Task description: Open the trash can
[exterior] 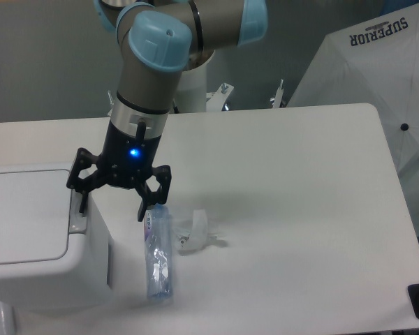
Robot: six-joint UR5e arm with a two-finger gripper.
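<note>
A white worktop (286,181) carried the loose items. A clear plastic bottle (158,257) with a purple-marked label lay flat on it, lengthwise toward the near edge. Just beside the bottle, on its right, lay a small crumpled piece of clear plastic (196,233); whether the two touched could not be told. Well beyond the bottle, off the worktop's far right corner, stood a white umbrella (377,77) printed "SUPERIOR". A grey wall (49,56) rose behind the worktop.
</note>
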